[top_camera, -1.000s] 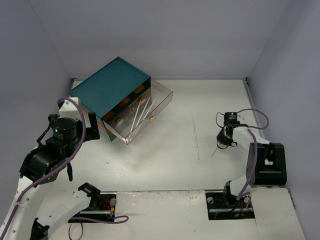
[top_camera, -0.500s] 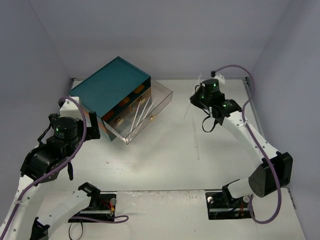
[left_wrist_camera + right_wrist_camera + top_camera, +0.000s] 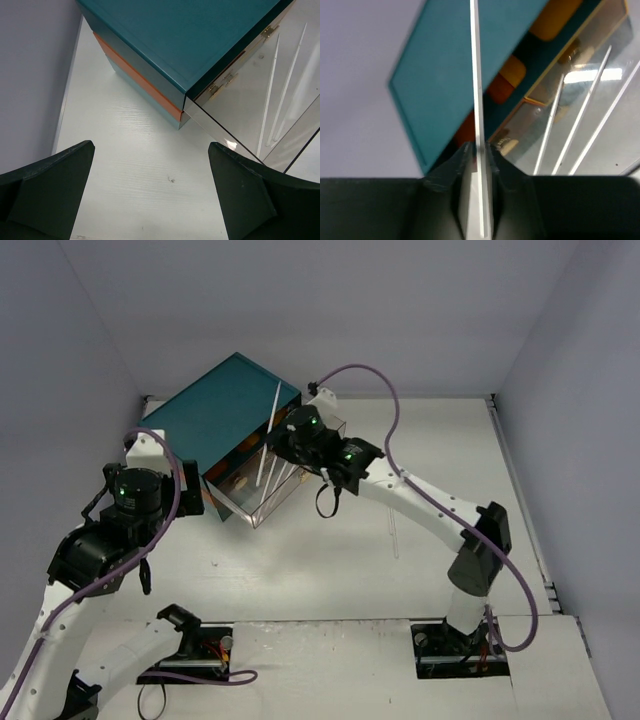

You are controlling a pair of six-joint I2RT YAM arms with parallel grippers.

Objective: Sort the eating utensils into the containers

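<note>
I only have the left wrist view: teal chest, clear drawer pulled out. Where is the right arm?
Observer: In the top view the right gripper sits above the clear drawer, near the front of the teal chest.
Operator: Is it holding anything?
Observer: Yes, it is shut on one slim white utensil.
Operator: Any utensils lying on the table?
Observer: One loose utensil lies on the table, to the right of the drawer.
</note>
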